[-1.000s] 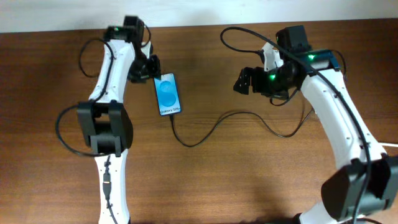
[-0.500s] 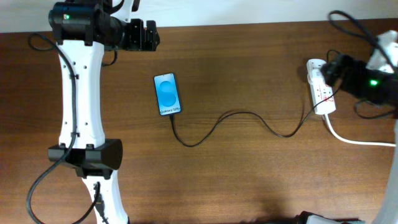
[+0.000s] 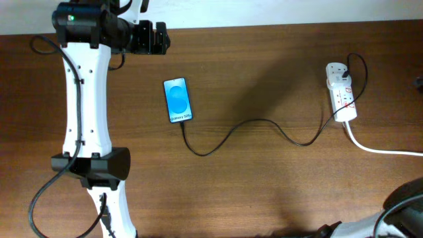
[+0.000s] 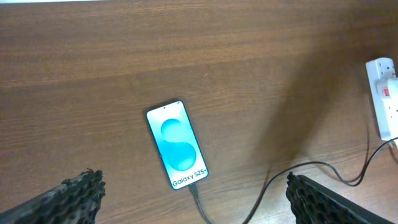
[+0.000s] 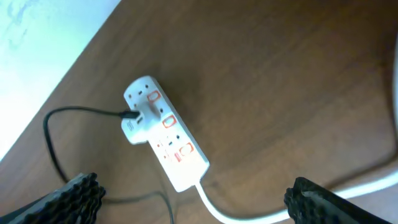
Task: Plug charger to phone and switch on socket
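The phone [image 3: 178, 100] lies flat on the wooden table with its blue screen up; it also shows in the left wrist view [image 4: 176, 144]. The thin black charger cable [image 3: 251, 121] runs from the phone's lower edge to a plug in the white socket strip [image 3: 342, 92]. My left gripper [image 3: 155, 38] is open and empty, high above and behind the phone [image 4: 194, 186]. My right gripper [image 5: 193, 193] is open and empty, high above the table, to the right of the socket [image 5: 166, 140]. It is outside the overhead view. The cable [image 5: 62, 118] enters a white adapter on the strip.
The socket's thick white cord [image 3: 383, 149] runs off the right edge of the table and shows in the right wrist view [image 5: 236, 211]. The table's far edge meets a white wall [image 3: 264, 13]. The left arm's base [image 3: 99, 165] stands at the front left.
The right arm has pulled away to the right and its gripper has left the overhead view, uncovering the socket. The left arm rose from beside the phone earlier and has held still since.
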{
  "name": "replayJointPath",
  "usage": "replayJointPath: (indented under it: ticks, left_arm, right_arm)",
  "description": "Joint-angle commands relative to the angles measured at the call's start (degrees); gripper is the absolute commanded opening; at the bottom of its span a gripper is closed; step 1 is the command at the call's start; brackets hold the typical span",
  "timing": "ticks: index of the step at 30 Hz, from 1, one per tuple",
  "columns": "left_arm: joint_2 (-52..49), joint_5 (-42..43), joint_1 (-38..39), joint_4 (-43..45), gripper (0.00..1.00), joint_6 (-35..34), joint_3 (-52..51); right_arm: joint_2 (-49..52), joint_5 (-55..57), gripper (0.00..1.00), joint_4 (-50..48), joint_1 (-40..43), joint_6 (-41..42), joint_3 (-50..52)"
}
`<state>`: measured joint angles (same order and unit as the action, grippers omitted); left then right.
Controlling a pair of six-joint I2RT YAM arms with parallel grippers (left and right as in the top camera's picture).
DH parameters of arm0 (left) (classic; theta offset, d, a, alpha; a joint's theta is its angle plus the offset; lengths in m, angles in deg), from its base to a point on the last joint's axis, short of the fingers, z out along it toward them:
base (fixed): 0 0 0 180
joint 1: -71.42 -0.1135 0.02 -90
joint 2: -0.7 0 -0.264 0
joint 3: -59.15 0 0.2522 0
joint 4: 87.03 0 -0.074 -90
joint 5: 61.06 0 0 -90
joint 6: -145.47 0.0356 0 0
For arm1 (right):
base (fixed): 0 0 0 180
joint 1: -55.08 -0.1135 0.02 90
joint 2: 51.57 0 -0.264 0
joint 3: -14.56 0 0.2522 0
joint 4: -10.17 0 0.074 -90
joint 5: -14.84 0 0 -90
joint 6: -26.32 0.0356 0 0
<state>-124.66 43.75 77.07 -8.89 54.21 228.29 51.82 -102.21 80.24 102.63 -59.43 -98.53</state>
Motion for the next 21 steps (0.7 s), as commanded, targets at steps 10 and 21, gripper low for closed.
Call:
replayJointPath:
  ticks: [10,21]
  left_arm:
    - [0.02,0.83,-0.13,-0.09,0.99,0.87,0.20]
    - [0.02,0.83,-0.13,-0.09,0.99,0.87,0.20]
  right_arm:
    - [14.75,7.48,0.99,-7.96,-10.12,0.48,-0.70]
    - [23.96,12.76,0.98,-10.84,-15.63,0.48,-0.59]
